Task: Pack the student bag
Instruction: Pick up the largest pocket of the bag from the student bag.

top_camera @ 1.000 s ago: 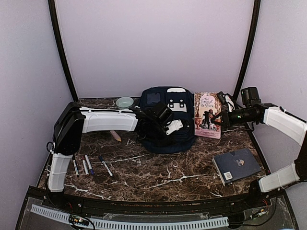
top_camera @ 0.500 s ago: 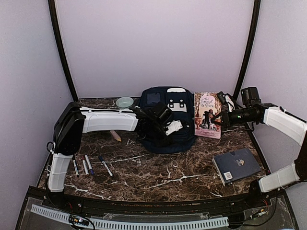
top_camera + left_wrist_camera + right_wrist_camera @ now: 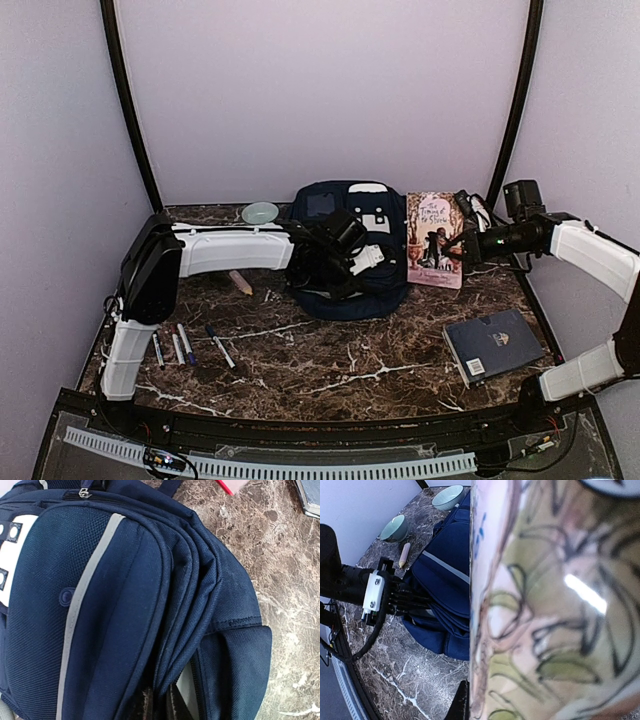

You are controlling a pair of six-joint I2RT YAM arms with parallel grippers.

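Note:
The navy student bag (image 3: 345, 285) lies flat at the back middle of the table, its grey-white patch (image 3: 372, 220) facing up. My left gripper (image 3: 338, 262) is over its near left part, shut on a fold of the bag's fabric at the zip opening. In the left wrist view both fingertips (image 3: 144, 706) pinch that fold (image 3: 172, 645); a light lining (image 3: 186, 687) shows inside the gap. My right gripper (image 3: 458, 248) is shut on a pink illustrated book (image 3: 435, 235) held just right of the bag. The book (image 3: 555, 605) fills the right half of the right wrist view, with one finger (image 3: 461, 702) at its edge.
A small dark blue hardcover book (image 3: 495, 345) lies at the near right. A pale green bowl (image 3: 260, 212) stands left of the bag; the right wrist view shows a second bowl (image 3: 395, 528) and a pencil-like stick (image 3: 403, 554). Several pens (image 3: 180, 343) lie near left.
My left arm has shifted slightly right and its gripper has just closed on the bag's fabric; the bag has hardly moved. The right gripper and pink book have barely moved.

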